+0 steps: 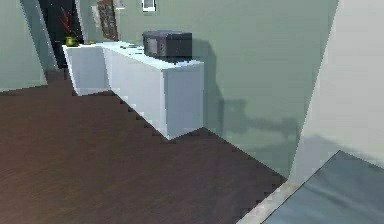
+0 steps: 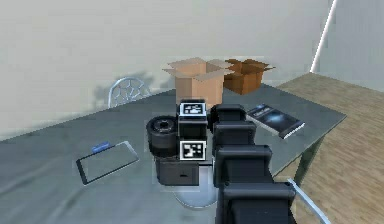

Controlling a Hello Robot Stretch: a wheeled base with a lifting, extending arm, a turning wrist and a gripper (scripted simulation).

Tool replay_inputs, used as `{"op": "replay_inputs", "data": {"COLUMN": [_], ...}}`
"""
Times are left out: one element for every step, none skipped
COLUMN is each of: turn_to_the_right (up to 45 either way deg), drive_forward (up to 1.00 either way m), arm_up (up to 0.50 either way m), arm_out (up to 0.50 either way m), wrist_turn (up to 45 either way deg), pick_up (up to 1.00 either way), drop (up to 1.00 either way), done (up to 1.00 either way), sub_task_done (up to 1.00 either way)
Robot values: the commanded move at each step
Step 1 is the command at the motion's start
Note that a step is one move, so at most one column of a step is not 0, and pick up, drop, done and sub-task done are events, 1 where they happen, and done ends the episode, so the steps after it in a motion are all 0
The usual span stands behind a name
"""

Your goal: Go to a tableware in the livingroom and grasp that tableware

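Note:
The dark arm (image 2: 245,165) rises from the arm side view's bottom edge over a grey table (image 2: 60,145). At its far end are two white marker squares (image 2: 191,112), with the gripper (image 2: 158,135) as a dark round body left of them. Just below the gripper a dark grey boxy part of the arm itself shows, with a pale oval base (image 2: 203,196) beside it. I cannot tell whether the gripper holds anything. A round silvery lattice chair back stands behind the table's far edge.
Two open cardboard boxes (image 2: 200,78) stand at the table's far side, with a flat tablet (image 2: 105,162) left and a book (image 2: 275,119) right. In the forward view a white counter (image 1: 170,95) bears a microwave (image 1: 167,44). Dark wood floor (image 1: 110,160) lies free.

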Motion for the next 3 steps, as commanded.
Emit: {"op": "replay_inputs", "data": {"turn_to_the_right": [0.0, 0.0, 0.0], "drive_forward": [0.0, 0.0, 0.0], "arm_up": [0.0, -0.28, 0.0], "arm_out": [0.0, 0.0, 0.0], "wrist_turn": [9.0, 0.0, 0.0], "pick_up": [0.0, 0.0, 1.0], "drop": [0.0, 0.0, 0.0], "done": [0.0, 0.0, 0.0], "sub_task_done": [0.0, 0.0, 0.0]}}
